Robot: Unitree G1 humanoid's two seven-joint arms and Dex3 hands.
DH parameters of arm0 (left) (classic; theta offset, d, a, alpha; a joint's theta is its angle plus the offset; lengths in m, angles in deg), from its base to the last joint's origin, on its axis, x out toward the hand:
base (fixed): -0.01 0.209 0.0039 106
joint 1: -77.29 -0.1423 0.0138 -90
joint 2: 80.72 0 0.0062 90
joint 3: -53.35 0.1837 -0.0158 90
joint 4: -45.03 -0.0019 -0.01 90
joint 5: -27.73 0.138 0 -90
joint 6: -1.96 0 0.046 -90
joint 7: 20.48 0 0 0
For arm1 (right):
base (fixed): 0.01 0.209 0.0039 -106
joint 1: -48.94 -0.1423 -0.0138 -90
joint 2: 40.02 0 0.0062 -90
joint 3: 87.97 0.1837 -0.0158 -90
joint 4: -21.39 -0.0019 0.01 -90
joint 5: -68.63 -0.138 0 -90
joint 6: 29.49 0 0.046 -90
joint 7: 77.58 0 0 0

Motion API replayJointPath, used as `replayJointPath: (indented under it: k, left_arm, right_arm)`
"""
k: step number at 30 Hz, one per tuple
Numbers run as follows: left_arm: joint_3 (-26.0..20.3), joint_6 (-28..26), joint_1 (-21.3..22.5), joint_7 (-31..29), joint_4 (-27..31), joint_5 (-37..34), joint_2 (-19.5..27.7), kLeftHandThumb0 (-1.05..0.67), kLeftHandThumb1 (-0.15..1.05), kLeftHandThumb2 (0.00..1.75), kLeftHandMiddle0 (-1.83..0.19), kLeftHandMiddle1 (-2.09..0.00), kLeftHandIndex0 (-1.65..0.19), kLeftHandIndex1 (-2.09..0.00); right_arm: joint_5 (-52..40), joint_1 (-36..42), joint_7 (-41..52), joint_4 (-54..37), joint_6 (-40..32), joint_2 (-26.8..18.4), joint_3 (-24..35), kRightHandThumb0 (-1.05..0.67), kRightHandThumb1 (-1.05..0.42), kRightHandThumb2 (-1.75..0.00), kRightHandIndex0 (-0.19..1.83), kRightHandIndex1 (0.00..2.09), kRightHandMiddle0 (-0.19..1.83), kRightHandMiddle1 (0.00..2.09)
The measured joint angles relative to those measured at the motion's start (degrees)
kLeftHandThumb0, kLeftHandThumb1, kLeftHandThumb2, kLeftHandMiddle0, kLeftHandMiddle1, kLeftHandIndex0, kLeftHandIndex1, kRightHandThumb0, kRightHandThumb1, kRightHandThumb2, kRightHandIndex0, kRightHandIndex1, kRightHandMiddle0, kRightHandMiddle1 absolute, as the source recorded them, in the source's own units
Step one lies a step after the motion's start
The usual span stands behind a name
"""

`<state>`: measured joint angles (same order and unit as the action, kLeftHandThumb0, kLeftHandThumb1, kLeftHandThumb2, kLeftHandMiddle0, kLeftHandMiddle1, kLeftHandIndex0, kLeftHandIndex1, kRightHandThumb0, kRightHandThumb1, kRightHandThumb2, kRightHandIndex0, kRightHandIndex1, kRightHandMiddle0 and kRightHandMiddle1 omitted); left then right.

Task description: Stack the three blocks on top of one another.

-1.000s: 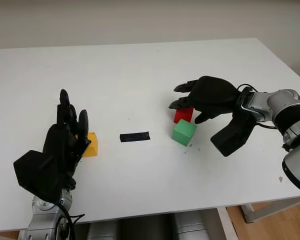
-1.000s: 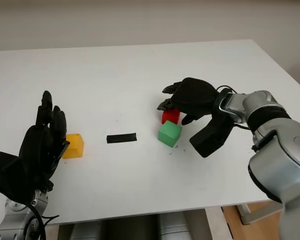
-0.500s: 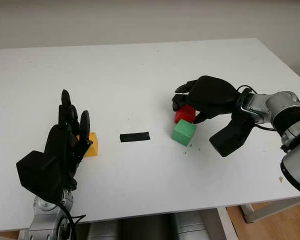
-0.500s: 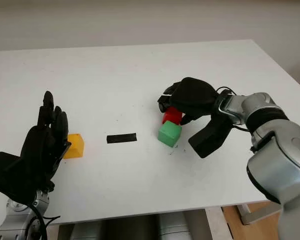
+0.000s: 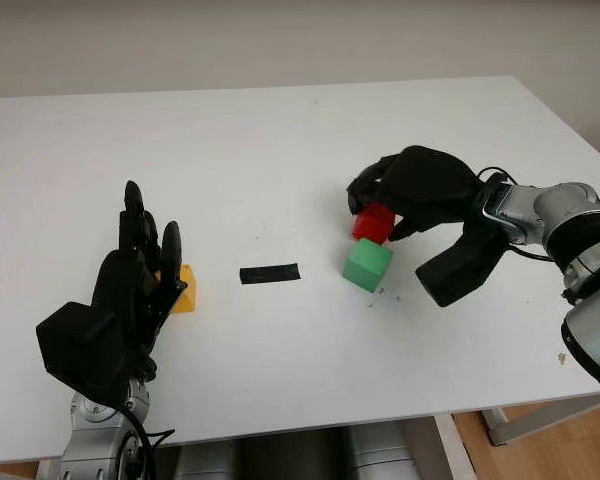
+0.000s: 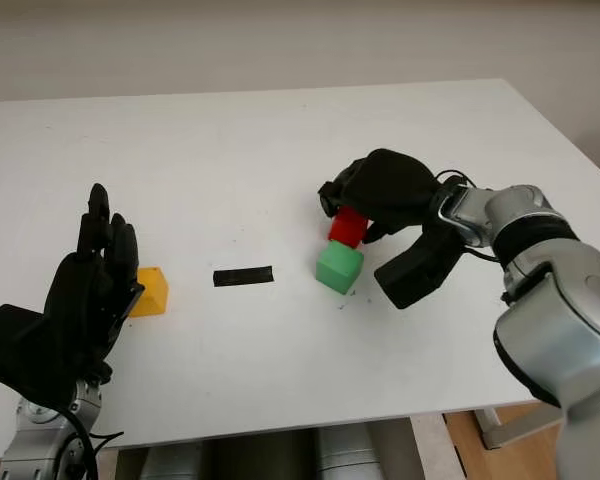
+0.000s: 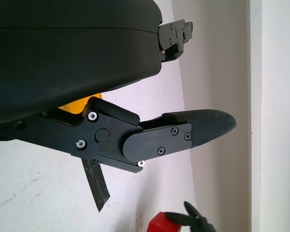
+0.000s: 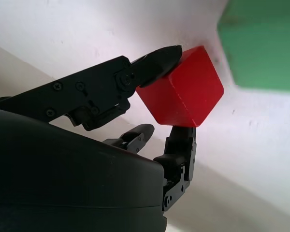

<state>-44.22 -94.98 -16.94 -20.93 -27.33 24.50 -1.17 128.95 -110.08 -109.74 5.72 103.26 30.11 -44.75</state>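
Note:
My right hand (image 5: 378, 205) is shut on the red block (image 5: 374, 222), which hangs tilted just above the table, behind the green block (image 5: 367, 265). In the right wrist view two fingertips (image 8: 166, 55) pinch the red block (image 8: 183, 94) from opposite sides, with the green block (image 8: 261, 43) close beside it. The green block rests on the white table (image 5: 280, 140) right of centre. A yellow block (image 5: 183, 288) sits at the left, partly hidden behind my left hand (image 5: 140, 245), which is open and raised just in front of it.
A short strip of black tape (image 5: 270, 273) lies on the table between the yellow and green blocks. The table's front edge runs close to my left arm, and its right edge (image 5: 570, 140) lies beyond my right forearm.
My right hand closed on the red block and lifted it a little off the table, tilting it. The left hand stayed almost still.

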Motion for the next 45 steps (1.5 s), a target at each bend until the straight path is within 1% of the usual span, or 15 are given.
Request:
replayJointPath:
  k: [5, 8, 11, 15, 19, 22, 26, 27, 30, 32, 37, 45]
  left_arm:
    - [-0.08, 0.37, -0.02, -0.1, -0.28, -0.32, -0.03, -0.71, 1.05, 0.61, 0.19, 0.0, 0.19, 0.0]
    - [-0.09, 0.37, -0.03, -0.08, -0.47, -0.3, -0.02, -0.72, 1.05, 0.6, 0.19, 0.0, 0.19, 0.0]
    - [-0.04, 0.36, -0.03, -0.01, -0.47, -0.08, -0.01, -0.73, 1.05, 0.6, 0.19, 0.0, 0.19, 0.0]
    - [0.0, 0.37, -0.03, 0.31, -0.47, 0.59, -0.01, -0.72, 1.05, 0.61, 0.19, -0.01, 0.19, -0.01]
    - [0.05, 0.5, -0.03, 0.31, -0.5, 0.87, -0.02, -0.71, 1.05, 0.62, 0.19, -0.01, 0.19, 0.0]
    - [0.15, 0.5, -0.03, 0.31, -0.5, 0.86, -0.04, -0.7, 1.05, 0.62, 0.19, 0.0, 0.19, 0.0]
    - [0.34, 0.5, -0.04, 0.37, -0.5, 1.1, -0.07, -0.71, 1.05, 0.62, 0.19, -0.01, 0.19, 0.0]
    - [0.39, 0.5, -0.07, 0.42, -0.5, 1.28, -0.07, -0.71, 1.05, 0.62, 0.19, -0.01, 0.19, -0.01]
    - [0.42, 0.5, -0.25, 0.55, -0.49, 1.53, -0.07, -0.72, 1.05, 0.62, 0.19, -0.01, 0.19, -0.01]
    - [0.47, 0.52, -0.28, 0.65, -0.47, 1.63, -0.09, -0.71, 1.05, 0.62, 0.19, -0.02, 0.19, -0.02]
    - [0.59, 0.36, -0.43, 1.14, -0.18, 1.76, -0.56, -0.71, 1.05, 0.62, 0.19, -0.02, 0.19, -0.02]
    - [0.97, 0.52, -0.46, 1.16, -0.15, 2.0, -1.0, -0.71, 1.05, 0.61, 0.19, -0.04, 0.19, -0.03]
  right_arm:
    - [-9.65, -0.04, 6.47, 0.02, -0.68, 0.31, 7.94, -0.32, -0.88, -0.05, 0.62, 0.12, 0.62, 1.04]
    - [-14.88, -0.02, 9.23, -0.16, -1.78, 1.36, 12.5, -0.35, -0.88, -0.05, 0.58, 0.1, 0.61, 1.06]
    - [-19.44, 0.11, 14.1, -0.55, -1.9, 2.58, 16.08, -0.32, -0.88, -0.05, 0.54, 0.08, 0.58, 1.09]
    - [-28.77, 1.46, 25.65, -1.79, -1.79, 5.04, 22.56, -0.32, -0.89, -0.06, 0.41, 0.02, 0.5, 1.23]
    - [-37.73, 3.85, 38.46, -4.41, -3.41, 8.18, 28.02, -0.31, -0.9, -0.06, 0.3, 0.0, 0.46, 1.28]
    - [-41.97, 5.72, 44.03, -6.9, -5.53, 10.43, 30.94, -0.33, -0.9, -0.05, 0.25, 0.01, 0.45, 1.31]
    - [-47.39, 7.77, 51.07, -10.42, -9.61, 13.25, 34.1, -0.37, -0.92, -0.06, 0.17, 0.01, 0.41, 1.38]
    - [-48.53, 8.3, 52.52, -11.17, -10.39, 13.95, 34.76, -0.42, -0.92, -0.06, 0.17, 0.02, 0.43, 1.41]
    - [-50.85, 10.05, 55.59, -12.71, -11.31, 16.0, 35.89, -0.48, -0.92, -0.06, 0.17, 0.02, 0.46, 1.45]
    - [-51.65, 11.02, 56.92, -13.65, -12.55, 16.98, 36.22, -0.5, -0.92, -0.05, 0.17, 0.03, 0.47, 1.46]
    - [-54.64, 14.0, 59.55, -16.43, -15.72, 19.68, 38.12, -0.52, -0.91, -0.05, 0.17, 0.04, 0.48, 1.46]
    - [-55.23, 17.74, 60.51, -16.77, -16.36, 22.9, 38.23, -0.56, -0.92, -0.06, 0.16, 0.04, 0.49, 1.49]
